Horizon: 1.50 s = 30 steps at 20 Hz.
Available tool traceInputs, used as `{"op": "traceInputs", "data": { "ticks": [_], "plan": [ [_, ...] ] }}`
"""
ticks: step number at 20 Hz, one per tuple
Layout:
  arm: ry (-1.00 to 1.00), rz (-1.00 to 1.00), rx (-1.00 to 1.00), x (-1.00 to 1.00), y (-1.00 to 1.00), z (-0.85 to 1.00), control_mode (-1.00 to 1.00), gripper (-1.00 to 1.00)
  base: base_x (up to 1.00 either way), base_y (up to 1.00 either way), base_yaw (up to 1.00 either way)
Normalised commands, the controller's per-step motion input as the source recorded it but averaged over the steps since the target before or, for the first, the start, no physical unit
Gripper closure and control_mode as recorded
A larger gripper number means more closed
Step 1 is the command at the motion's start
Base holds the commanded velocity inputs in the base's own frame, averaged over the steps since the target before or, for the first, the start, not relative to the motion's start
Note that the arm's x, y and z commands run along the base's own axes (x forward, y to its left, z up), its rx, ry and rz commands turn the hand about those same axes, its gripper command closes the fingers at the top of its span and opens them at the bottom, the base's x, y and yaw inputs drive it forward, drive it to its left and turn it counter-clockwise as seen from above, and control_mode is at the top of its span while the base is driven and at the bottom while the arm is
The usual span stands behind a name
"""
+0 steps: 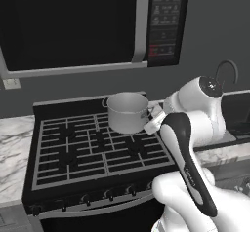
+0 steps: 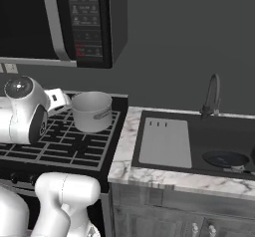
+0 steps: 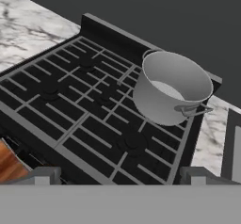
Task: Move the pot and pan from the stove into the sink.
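A silvery cylindrical metal pot (image 1: 128,112) stands upright on the back right grate of the black gas stove (image 1: 73,148), while the shallow dark frying pan (image 2: 225,159) lies in the dark rectangular sink (image 2: 219,131) set into the marble worktop (image 2: 124,156). The robot's gripper (image 3: 121,178), jaws apart and empty, hangs above and well in front of the pot.

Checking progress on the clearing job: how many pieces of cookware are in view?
2. The pot stands on the stove, at its back right corner; the pan already lies in the sink.
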Motion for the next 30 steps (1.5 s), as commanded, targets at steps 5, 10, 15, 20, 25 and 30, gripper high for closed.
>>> {"op": "traceInputs", "data": {
  "ticks": [5,10,15,20,25,30],
  "plan": [
    [0.00,0.00,0.00,0.29,0.00,0.00,-1.00,-1.00,0.00,0.00,0.00],
    [0.00,0.00,-0.01,0.00,0.00,0.00,-1.00,-1.00,0.00,0.00,0.00],
    [0.00,0.00,-0.06,0.00,0.00,-0.16,-1.00,-1.00,0.00,0.00,0.00],
    [0.00,0.00,-0.08,0.10,0.02,-0.22,-1.00,-1.00,0.00,0.00,0.00],
    [0.00,0.00,-0.06,0.21,0.07,-0.16,-1.00,-1.00,0.00,0.00,0.00],
    [0.00,0.00,-0.04,0.34,0.07,-0.12,-1.00,-1.00,0.00,0.00,0.00]
  ]
}}
